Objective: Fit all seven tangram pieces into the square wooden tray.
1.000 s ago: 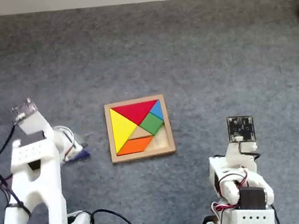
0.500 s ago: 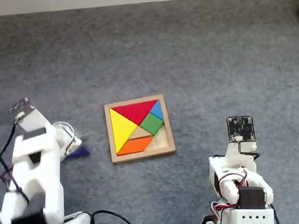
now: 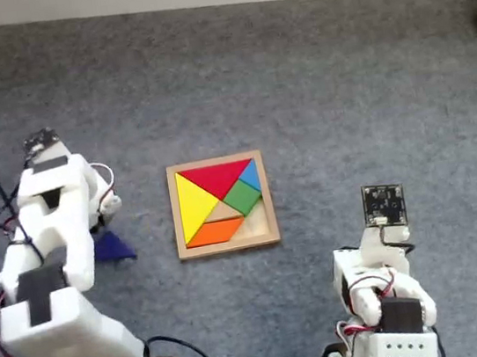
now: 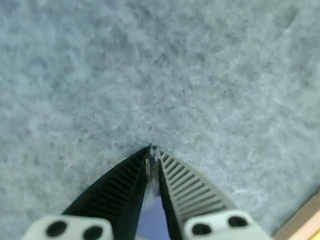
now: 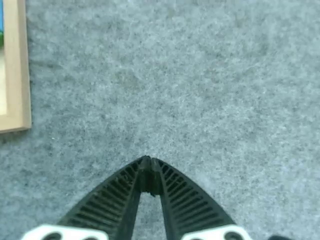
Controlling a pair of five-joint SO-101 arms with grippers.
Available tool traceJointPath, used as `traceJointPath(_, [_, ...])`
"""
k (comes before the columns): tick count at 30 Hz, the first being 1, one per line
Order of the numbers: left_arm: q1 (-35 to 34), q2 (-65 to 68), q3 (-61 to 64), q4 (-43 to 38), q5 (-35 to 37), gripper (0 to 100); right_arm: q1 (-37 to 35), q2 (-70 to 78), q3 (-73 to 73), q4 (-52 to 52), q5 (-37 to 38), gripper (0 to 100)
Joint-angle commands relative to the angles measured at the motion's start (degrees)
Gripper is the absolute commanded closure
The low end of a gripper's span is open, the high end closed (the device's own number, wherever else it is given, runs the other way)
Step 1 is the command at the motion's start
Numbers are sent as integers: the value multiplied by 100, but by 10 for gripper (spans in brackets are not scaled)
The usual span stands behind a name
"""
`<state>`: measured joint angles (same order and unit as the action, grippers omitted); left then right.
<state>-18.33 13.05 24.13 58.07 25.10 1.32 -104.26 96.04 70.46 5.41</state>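
Blue triangle (image 3: pixel 112 247) lies loose on the carpet beside my left tool (image 4: pixel 151 152), jaws closed on nothing, left of the wooden tray (image 3: pixel 229 247) (bare gaps there suggest where it goes). My right tool (image 5: pixel 149 165) is closed on nothing, parked over the grey surface (image 3: pixel 341 84) clear of the tray.

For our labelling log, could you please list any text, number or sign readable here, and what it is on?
None: no readable text on the tray, the blue triangle or the carpet.
Any marks on the black board are too small to read.
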Motion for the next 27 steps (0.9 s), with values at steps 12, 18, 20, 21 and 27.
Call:
traceJointPath(12, [57,-945,-1024,1670,-721,972,84,-66,391,-92,44,993])
traceJointPath(18, [57,-1349,-910,2295,-281,973,84,-66,391,-92,44,993])
traceJointPath(20, [66,-1349,-734,2251,-273,973,84,-66,391,-92,44,993])
traceJointPath(21, [57,-1349,-637,2251,-246,973,84,-66,391,-92,44,993])
traceJointPath(27, [57,-1341,-259,2233,1486,934,84,-66,391,-92,53,993])
